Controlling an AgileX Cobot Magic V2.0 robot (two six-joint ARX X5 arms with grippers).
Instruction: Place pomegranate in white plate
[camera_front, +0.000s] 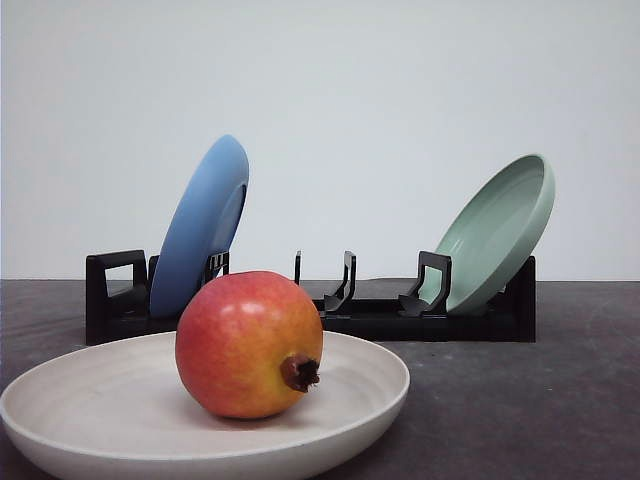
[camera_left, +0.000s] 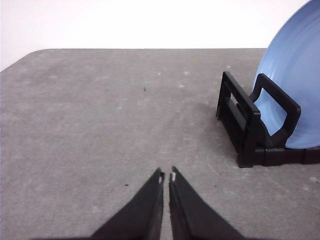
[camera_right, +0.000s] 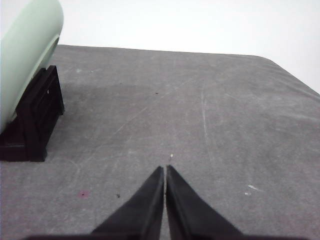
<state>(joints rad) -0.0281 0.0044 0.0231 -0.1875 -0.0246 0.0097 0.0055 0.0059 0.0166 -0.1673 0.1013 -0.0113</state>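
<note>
1. My left pincer (camera_left: 166, 176) hangs over bare table with its two black, tapering fingers drawn together, only a hairline between the tips and nothing held.
2. My right pincer (camera_right: 165, 169) is the same: matte black, wedge-shaped fingers pressed tip to tip over the surface, holding nothing.
3. Under both lies the table (camera_right: 200, 125), a grey, felt-like top, faintly scuffed and flecked with pale specks. Its far corners are rounded in the wrist views.
4. Behind the table stands a plain, pale wall (camera_front: 380, 90), smooth and without marks.
5. In the left wrist view, the black rack (camera_left: 250, 125) sits at the right of the frame. It is hard, matte plastic with looped uprights, and the blue plate (camera_left: 295, 85) leans in it, smooth and matte.
6. In the right wrist view, the pale green plate (camera_right: 25, 55) stands at the upper left, resting in the rack's ribbed black end.
7. In the front view the pomegranate (camera_front: 248, 344) sits inside the white plate (camera_front: 80, 400), low in the frame and left of centre. It is round and glossy, red blending to yellow-orange, its dark dried crown pointing right. The plate is wide, shallow and matte cream, with a low rim.
</note>
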